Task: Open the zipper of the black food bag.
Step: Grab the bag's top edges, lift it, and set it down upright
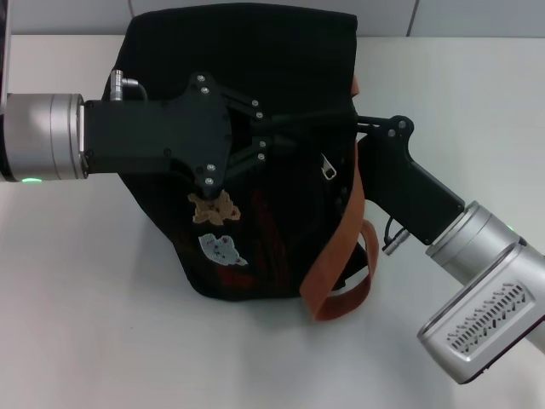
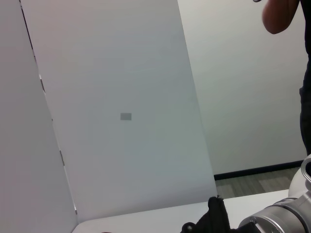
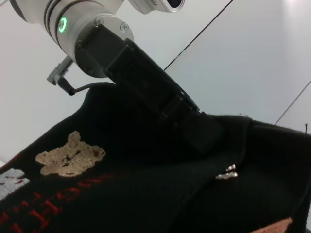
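The black food bag rests on the white table, its tan bear patch and pale patch facing up and its orange-brown strap hanging at the right. My left gripper reaches in from the left and lies on the bag just above the bear; the right wrist view shows it pressed against the fabric. My right gripper comes from the lower right to the bag's right edge beside the strap. A silver pull shows between them. I cannot tell which zipper it belongs to, and the zipper's line is lost in the black fabric.
White table surrounds the bag, with a pale wall panel behind it. A person's bare elbow and dark clothes appear at the far side in the left wrist view.
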Controlling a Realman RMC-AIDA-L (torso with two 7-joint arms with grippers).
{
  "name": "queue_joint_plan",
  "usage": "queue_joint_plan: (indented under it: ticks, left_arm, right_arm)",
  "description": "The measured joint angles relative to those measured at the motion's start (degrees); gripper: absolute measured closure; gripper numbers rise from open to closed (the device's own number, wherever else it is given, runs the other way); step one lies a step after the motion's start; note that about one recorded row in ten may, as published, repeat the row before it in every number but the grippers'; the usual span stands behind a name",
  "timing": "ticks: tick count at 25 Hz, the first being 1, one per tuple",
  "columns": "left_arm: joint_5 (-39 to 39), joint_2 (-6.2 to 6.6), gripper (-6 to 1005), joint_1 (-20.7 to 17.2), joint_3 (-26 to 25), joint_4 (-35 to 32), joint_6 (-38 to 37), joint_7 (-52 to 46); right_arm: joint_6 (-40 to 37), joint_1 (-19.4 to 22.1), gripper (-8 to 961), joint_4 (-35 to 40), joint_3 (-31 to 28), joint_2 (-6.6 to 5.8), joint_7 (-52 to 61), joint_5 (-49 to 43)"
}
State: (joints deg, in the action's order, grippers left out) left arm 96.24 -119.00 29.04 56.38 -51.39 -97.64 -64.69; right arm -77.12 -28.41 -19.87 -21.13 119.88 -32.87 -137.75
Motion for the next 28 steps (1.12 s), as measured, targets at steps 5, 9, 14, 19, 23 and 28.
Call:
queue_joint_plan:
  ticks: [5,9,14,19,23,28]
  left_arm:
    - [-0.61,0.08,894,-0.46,0.03,-0.02,-0.18,0.00]
    - [-1.57,0.20,894,-1.12,-0.38,-0.02,-0.22,0.00]
    - [-4.60,0.38,893,-3.59,-1.38,0.98,-0.33,1.30]
    - [-6.14,0.54,895,-5.62,-5.75,4.15,-1.04,3.71]
    - [-6.15,0.76,896,-6.39,-10.27,7.20,-2.24,5.33]
    - [-6.20,0.91,898,-7.99,-14.30,9.27,-2.74,5.95]
  right_arm:
    - [0.13,-0.14,933,0.08,0.13,0.00,0.00,-0.18]
    - [0.23,0.07,955,0.64,0.13,0.00,0.02,-0.55]
    - [1.29,0.29,953,1.64,0.73,0.00,0.59,-0.76]
    - [4.02,0.39,952,2.14,0.75,0.01,0.62,-0.78]
    - [5.22,0.80,951,2.77,0.70,0.01,0.64,-0.71]
    - [5.36,2.22,950,3.91,0.11,0.01,0.81,-0.48]
